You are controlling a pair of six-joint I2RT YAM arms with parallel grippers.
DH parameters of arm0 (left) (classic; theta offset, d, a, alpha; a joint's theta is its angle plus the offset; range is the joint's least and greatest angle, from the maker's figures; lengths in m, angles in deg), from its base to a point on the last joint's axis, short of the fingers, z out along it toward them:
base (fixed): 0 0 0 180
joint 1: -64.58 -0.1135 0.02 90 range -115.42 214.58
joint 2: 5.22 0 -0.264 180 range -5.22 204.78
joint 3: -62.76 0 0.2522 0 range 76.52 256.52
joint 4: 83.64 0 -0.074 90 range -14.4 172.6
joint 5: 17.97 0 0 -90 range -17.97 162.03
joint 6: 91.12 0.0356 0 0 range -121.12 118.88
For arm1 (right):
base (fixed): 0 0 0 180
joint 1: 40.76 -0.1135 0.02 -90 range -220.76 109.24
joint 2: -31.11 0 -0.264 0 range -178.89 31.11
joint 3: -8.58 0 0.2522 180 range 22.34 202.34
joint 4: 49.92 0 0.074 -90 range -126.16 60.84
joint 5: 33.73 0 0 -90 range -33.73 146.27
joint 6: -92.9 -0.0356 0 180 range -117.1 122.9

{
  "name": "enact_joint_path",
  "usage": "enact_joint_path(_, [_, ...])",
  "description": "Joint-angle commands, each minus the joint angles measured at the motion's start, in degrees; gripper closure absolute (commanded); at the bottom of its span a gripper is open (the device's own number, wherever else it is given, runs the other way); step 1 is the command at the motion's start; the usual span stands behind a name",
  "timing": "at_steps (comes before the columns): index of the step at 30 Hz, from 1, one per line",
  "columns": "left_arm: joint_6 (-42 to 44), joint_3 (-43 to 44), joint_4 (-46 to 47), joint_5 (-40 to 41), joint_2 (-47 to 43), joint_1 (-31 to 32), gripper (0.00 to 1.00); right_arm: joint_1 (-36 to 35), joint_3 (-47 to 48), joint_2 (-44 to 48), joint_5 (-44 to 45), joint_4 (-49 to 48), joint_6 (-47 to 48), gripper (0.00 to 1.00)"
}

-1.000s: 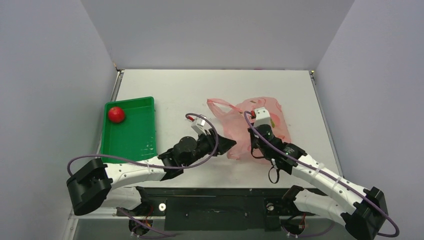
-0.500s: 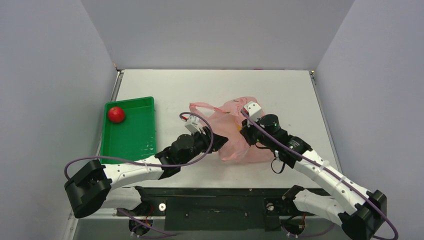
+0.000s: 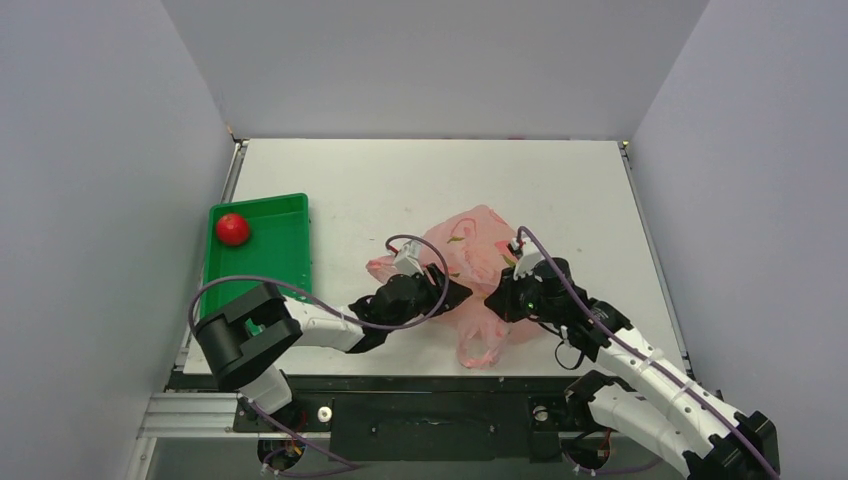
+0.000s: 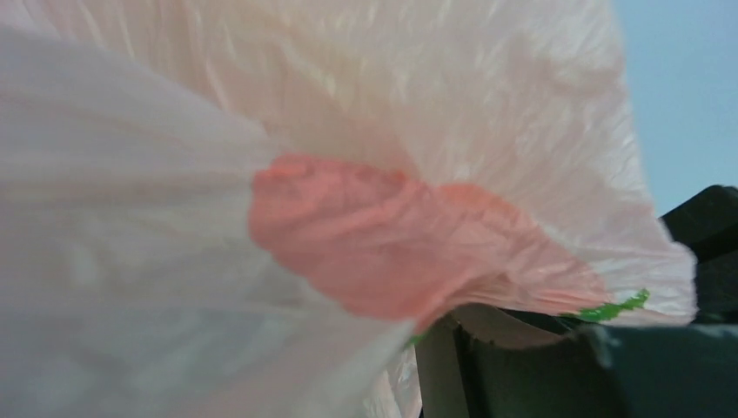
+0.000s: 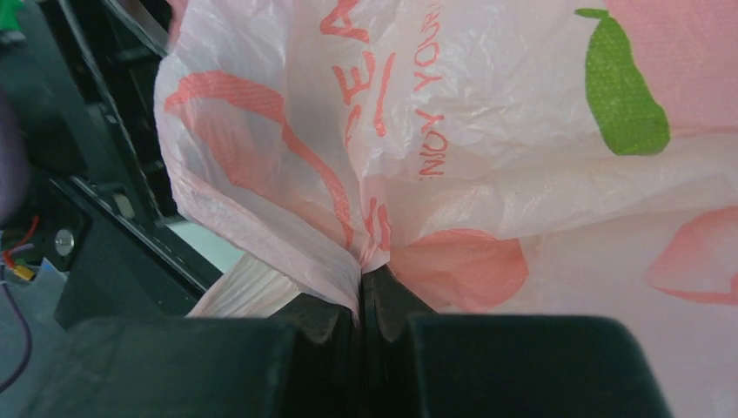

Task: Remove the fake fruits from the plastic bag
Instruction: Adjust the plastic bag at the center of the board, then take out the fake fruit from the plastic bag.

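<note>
Your right gripper [image 5: 361, 300] is pinched tight on a fold of the pink bag [image 5: 487, 131], which lies mid-table between the arms. Your left gripper [image 3: 453, 291] presses into its other side, and is still part open, not gripping. A red fruit shows in the green tray. Lift gently and spread the mouth without tearing.

Only readable print is red lettering on the plastic bag [image 5: 487, 131] in the right wrist view: small capitals running sideways, roughly "NJOY YOUR" with the start lost in a crease, plus bigger letters "EA" beside it, rest cut off; nothing legible in other views.
</note>
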Motion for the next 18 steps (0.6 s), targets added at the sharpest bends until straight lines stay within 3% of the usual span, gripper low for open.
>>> enact_joint_path(1, [-5.29,2.51,6.82,6.54,2.17,2.87,0.51,2.37,0.67,-1.87,-6.93,-8.83,0.58,1.00])
enact_joint_path(4, [-7.20,5.59,0.20,9.90,2.99,2.95,0.48,3.70,0.38,-0.78,-7.13,-8.66,1.15,1.00])
enact_joint_path(7, [-8.77,6.58,-3.65,14.38,4.07,2.55,0.58,5.12,0.46,0.71,-6.99,-7.30,1.70,1.00])
enact_joint_path(9, [-9.43,7.44,-3.63,15.44,5.72,1.64,0.58,5.63,0.61,0.91,-7.59,-6.95,2.23,1.00])
enact_joint_path(18, [-9.75,15.54,-5.71,16.26,14.47,-3.01,0.46,8.01,3.72,-0.73,-10.78,-3.57,6.05,1.00])
